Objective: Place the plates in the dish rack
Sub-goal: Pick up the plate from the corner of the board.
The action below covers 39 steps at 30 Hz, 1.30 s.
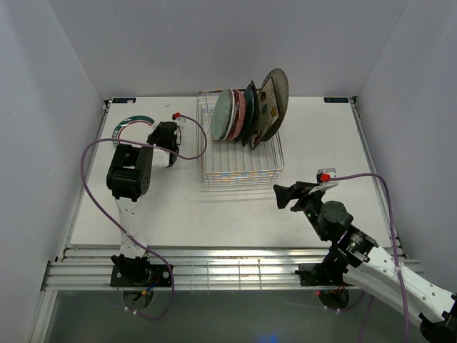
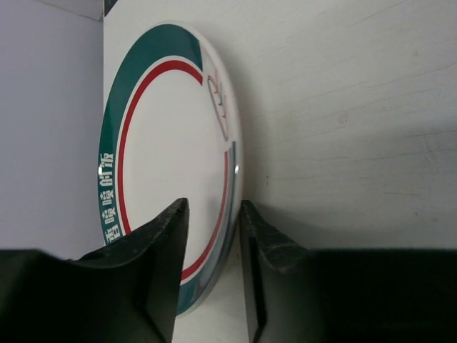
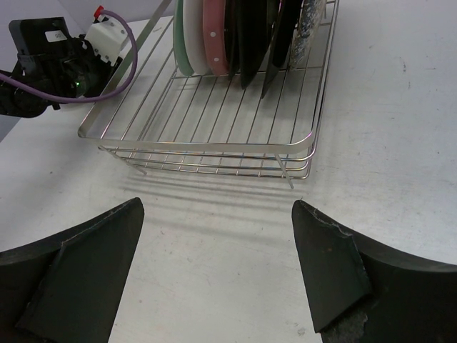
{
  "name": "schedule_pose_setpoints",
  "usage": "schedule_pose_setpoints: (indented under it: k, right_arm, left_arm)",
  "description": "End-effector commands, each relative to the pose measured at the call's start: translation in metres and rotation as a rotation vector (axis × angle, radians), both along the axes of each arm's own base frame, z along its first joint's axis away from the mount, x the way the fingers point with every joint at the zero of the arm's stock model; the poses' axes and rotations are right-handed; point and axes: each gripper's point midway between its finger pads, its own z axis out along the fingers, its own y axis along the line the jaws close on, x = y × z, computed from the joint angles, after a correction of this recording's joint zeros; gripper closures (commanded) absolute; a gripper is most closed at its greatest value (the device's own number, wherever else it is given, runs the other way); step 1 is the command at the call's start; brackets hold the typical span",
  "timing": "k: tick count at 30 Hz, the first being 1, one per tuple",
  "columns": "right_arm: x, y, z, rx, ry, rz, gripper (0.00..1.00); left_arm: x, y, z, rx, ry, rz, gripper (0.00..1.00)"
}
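A white teal-rimmed plate (image 1: 133, 123) lies flat on the table at the far left. My left gripper (image 1: 153, 133) is at its right edge. In the left wrist view the plate (image 2: 171, 143) has its rim between the two fingers of the left gripper (image 2: 212, 207). One finger covers the plate's face, and a narrow strip of table shows between the rim and the other finger. Several plates (image 1: 246, 111) stand upright in the back of the silver dish rack (image 1: 243, 171). My right gripper (image 1: 285, 194) hovers open and empty in front of the rack (image 3: 214, 143).
The front half of the rack holds no plates. The left arm's purple cable (image 1: 193, 143) loops next to the rack's left side. White walls close in on three sides, and the plate lies near the left wall.
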Motion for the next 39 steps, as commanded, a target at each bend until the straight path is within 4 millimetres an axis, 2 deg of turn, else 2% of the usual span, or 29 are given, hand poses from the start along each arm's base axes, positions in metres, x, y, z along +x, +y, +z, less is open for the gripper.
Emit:
schedule_pose_setpoints:
  k: [1, 13, 17, 20, 28, 39]
  right_arm:
    - [0.001, 0.000, 0.014, 0.040, -0.036, -0.001, 0.10]
    - [0.001, 0.000, 0.013, 0.040, -0.036, -0.001, 0.10]
    - [0.001, 0.000, 0.013, 0.040, -0.036, -0.002, 0.10]
    - [0.001, 0.000, 0.014, 0.040, -0.036, -0.004, 0.10]
    - [0.001, 0.000, 0.014, 0.040, -0.036, -0.001, 0.10]
    - [0.001, 0.001, 0.014, 0.039, -0.035, 0.001, 0.10]
  left_arm:
    - [-0.001, 0.005, 0.001, 0.012, 0.002, 0.009, 0.57]
    - [-0.002, 0.005, 0.000, 0.026, 0.003, 0.008, 0.77]
    - [-0.002, 0.002, 0.004, 0.031, -0.003, 0.006, 0.95]
    - [-0.003, -0.002, 0.010, 0.030, -0.014, 0.003, 1.00]
    - [-0.007, -0.012, 0.032, 0.045, -0.052, -0.009, 1.00]
    - [-0.015, -0.009, 0.064, 0.186, -0.136, 0.011, 1.00]
